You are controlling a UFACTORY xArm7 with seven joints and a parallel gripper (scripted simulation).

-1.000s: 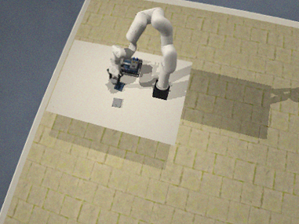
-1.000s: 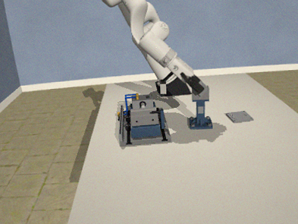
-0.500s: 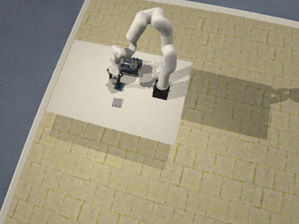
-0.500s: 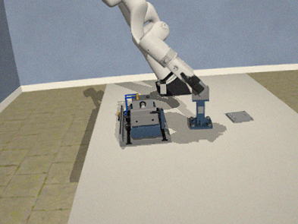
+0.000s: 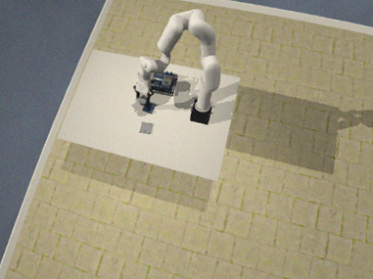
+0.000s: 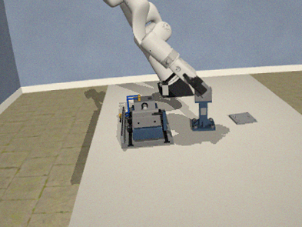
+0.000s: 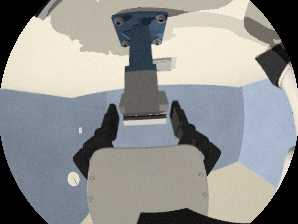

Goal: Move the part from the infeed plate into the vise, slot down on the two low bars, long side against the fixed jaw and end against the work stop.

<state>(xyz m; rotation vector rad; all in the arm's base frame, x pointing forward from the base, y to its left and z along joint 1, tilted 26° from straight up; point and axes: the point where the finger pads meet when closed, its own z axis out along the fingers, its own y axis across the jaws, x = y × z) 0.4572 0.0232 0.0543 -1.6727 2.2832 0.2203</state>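
The part, a grey block (image 7: 143, 92), lies on top of the blue V-block (image 7: 141, 42); in the exterior view the part (image 6: 203, 95) sits at the head of the V-block (image 6: 202, 115). My gripper (image 7: 143, 109) is open, with one finger on each side of the block's near end and small gaps between them. It also shows in the exterior view (image 6: 198, 87), tilted down from the left. The vise (image 6: 146, 123) stands left of the V-block with its jaws open. The grey infeed plate (image 6: 242, 118) lies bare to the right.
The arm's base (image 5: 200, 114) stands on the white mat behind the vise (image 5: 164, 81). Blue and yellow fittings (image 6: 133, 98) and the air cylinder are at the vise's far end. Tiled floor surrounds the mat.
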